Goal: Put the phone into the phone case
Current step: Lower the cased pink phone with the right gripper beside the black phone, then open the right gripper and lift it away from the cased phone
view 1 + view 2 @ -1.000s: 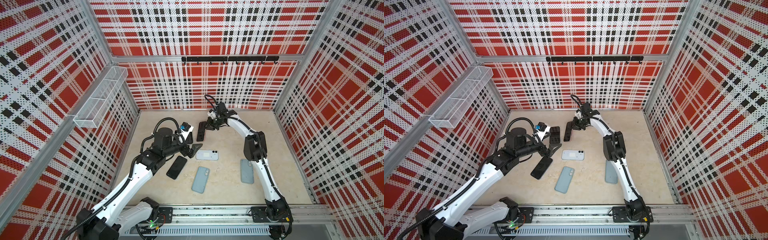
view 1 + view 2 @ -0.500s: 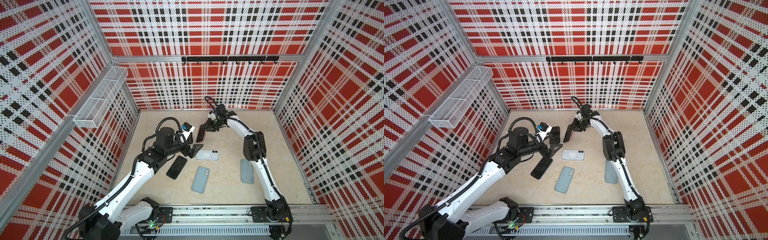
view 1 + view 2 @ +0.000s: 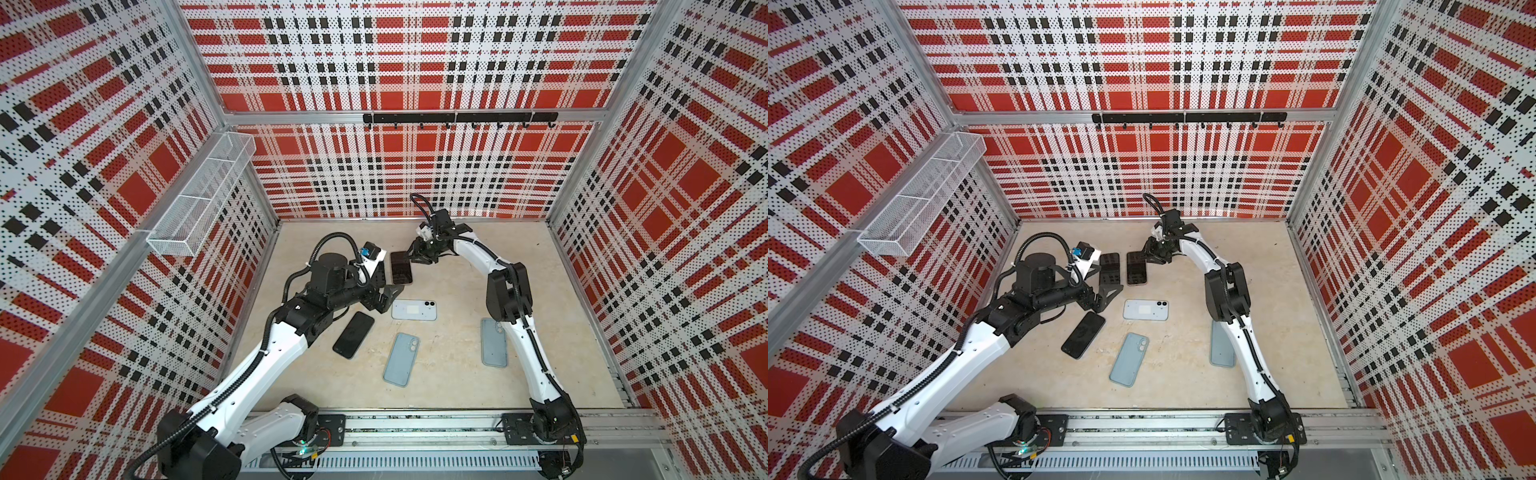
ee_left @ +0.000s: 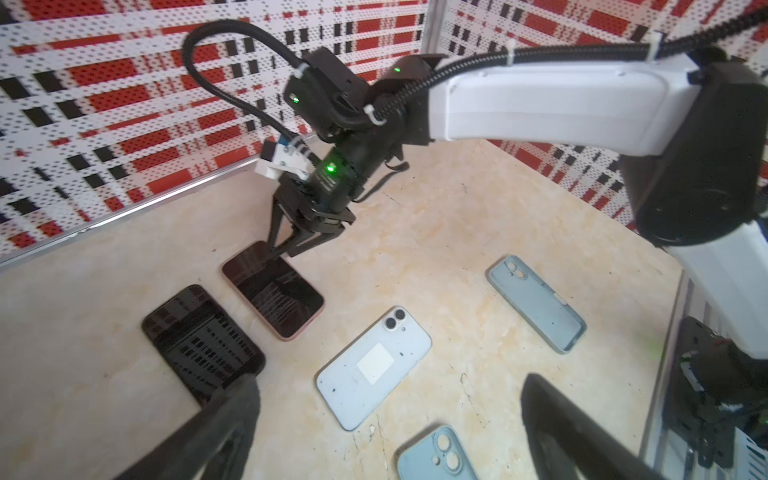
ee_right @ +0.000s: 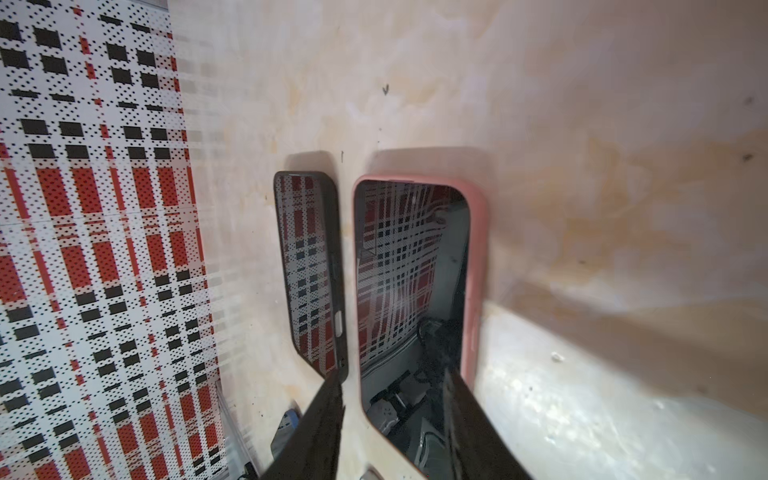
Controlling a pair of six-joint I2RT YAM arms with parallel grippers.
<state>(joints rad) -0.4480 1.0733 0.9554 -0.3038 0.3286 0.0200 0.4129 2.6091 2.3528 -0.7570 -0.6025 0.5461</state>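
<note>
Right fingers (image 5: 324, 419) stand parted astride the pink-cased phone (image 5: 411, 266); black phone (image 5: 309, 266) just beside, edges apart; left fingers (image 4: 224, 415) spread wide.

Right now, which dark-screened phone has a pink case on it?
The pink-rimmed phone at the tips of the right pincer. The black-edged phone beside it and the tilted black phone nearer the front show no pink.
</note>
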